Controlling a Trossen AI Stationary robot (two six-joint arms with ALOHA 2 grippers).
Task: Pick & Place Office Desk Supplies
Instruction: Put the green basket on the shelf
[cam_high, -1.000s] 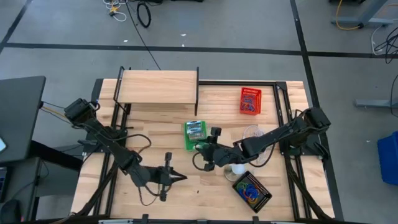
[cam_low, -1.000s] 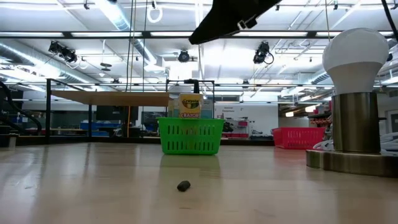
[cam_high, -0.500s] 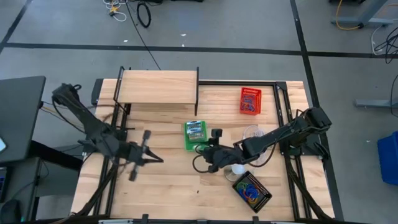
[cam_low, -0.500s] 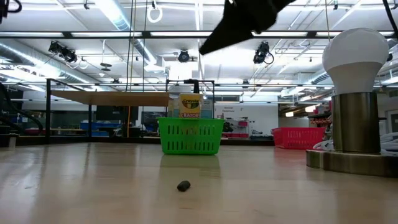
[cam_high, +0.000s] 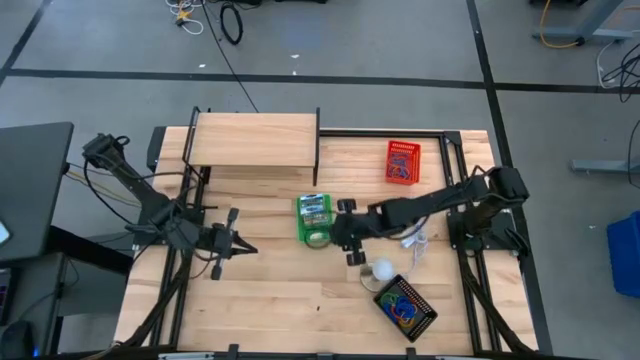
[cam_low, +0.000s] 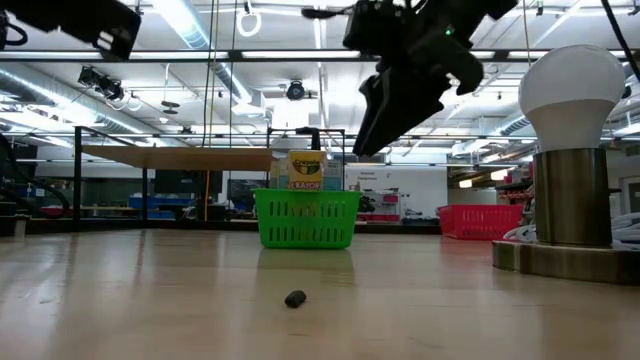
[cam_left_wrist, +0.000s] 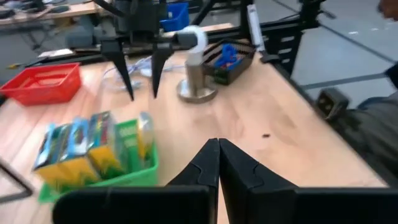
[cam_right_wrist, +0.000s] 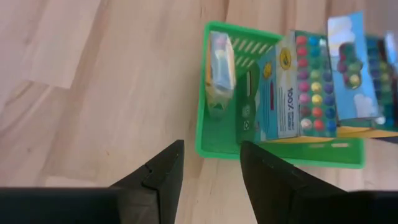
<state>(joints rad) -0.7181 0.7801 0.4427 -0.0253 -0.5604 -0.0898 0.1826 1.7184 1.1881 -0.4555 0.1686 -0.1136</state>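
Note:
The green basket (cam_high: 313, 220) stands mid-table holding printed crayon packets (cam_right_wrist: 298, 81). My right gripper (cam_right_wrist: 208, 165) hovers open just above the basket's near end (cam_high: 335, 238), pointing steeply down, with nothing between its fingers. My left gripper (cam_left_wrist: 217, 163) is shut and empty, held above the table's left part (cam_high: 240, 246), pointing toward the basket. A small dark piece (cam_low: 295, 298) lies on the bare wood near the front. The black basket (cam_high: 405, 305) at the front right holds many coloured loops.
A white ball-shaped lamp on a metal base (cam_high: 380, 270) stands just right of my right gripper, its cord (cam_high: 415, 240) beside it. A red basket (cam_high: 403, 162) sits far right. A wooden shelf (cam_high: 255, 140) on black legs stands at the back left.
My left gripper has drawn back from the front middle of the table toward the left edge and away from the near edge, staying shut. My right gripper has tipped to point more steeply down and sunk a little by the green basket's near end, staying open.

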